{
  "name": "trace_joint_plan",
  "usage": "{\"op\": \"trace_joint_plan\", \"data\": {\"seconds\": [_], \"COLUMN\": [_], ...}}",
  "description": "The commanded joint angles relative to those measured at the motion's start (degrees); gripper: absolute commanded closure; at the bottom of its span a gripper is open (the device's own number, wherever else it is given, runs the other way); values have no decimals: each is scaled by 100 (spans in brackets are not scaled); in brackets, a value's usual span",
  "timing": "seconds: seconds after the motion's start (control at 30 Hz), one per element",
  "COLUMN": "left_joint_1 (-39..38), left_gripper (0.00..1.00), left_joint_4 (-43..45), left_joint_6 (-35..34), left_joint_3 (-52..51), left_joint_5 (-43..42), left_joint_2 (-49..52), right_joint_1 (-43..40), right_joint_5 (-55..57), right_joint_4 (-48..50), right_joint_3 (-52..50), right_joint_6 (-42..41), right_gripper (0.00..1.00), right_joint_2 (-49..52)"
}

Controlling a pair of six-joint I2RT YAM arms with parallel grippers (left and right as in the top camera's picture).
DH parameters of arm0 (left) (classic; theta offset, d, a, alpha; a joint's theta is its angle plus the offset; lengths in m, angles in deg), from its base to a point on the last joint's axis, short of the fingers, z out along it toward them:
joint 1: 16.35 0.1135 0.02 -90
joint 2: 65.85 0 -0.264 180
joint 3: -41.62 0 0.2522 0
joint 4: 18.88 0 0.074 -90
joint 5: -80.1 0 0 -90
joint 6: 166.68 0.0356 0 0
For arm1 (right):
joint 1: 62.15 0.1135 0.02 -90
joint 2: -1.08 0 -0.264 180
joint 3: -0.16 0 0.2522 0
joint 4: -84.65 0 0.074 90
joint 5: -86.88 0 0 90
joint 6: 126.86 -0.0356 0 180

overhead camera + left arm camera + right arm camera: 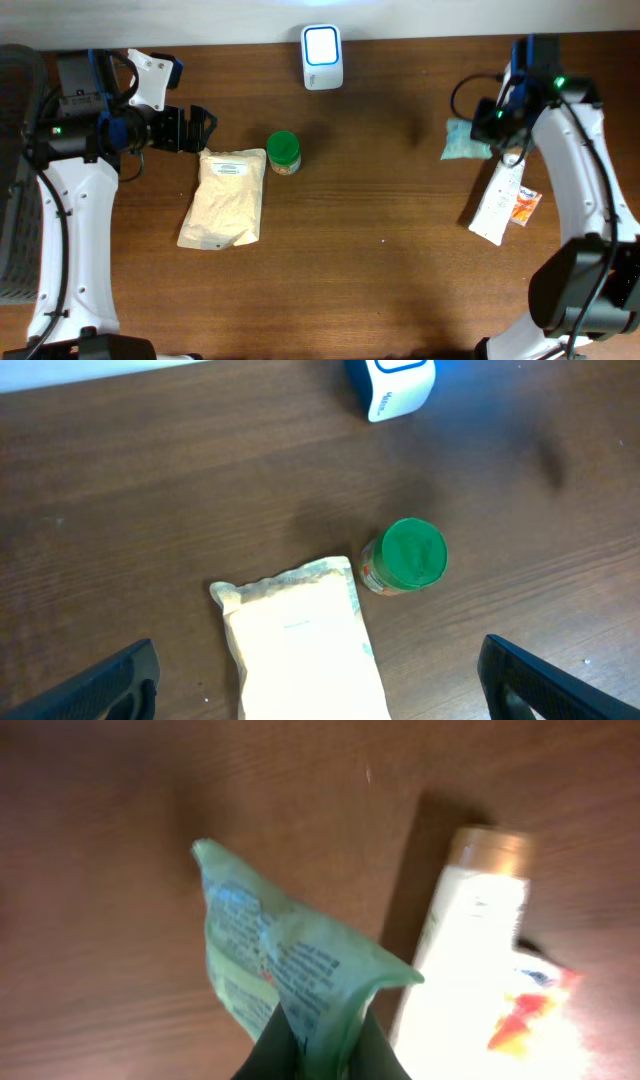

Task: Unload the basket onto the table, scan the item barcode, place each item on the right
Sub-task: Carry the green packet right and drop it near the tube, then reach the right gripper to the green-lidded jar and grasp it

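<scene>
Two grippers differ: the right gripper (318,1050) is pinched shut on a green packet (285,960) at the far right, beside a white tube (470,950) and well apart from the scanner (322,57). The left gripper (203,128) hangs spread wide near a beige pouch (225,195) and a jar (284,152).

Open tabletop (400,90) right of scanner (322,57), jar (284,152)

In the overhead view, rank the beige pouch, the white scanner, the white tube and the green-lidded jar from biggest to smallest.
1. Beige pouch, clearly largest.
2. White tube and white scanner look about alike, too close to rank.
3. Green-lidded jar, smallest.
</scene>
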Motion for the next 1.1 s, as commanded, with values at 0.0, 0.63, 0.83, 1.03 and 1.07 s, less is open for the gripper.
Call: {"op": "trace_joint_plan", "data": {"seconds": [0.0,0.63,0.83,1.03,1.07], "left_joint_1": [37,37,37,37,37], "left_gripper": [1,1,1,1,1], "left_joint_4": [2,4,2,4,2], "left_joint_6": [90,90,90,90,90], "left_joint_3": [26,26,26,26,26], "left_joint_5": [2,2,2,2,2], "left_joint_2": [33,33,35,33,33], "right_joint_1": [-219,-966,-350,1185,1499], "right_joint_5": [-260,-286,-284,-778,-1003], "right_joint_4": [664,391,-975,-597,-256], "right_joint_3": [-1003,-846,831,1414,1410], "right_joint_6": [-175,-446,57,529,527], "right_gripper": [96,35,30,8,6], "right_joint_2": [-35,-42,-42,-42,-31]}}
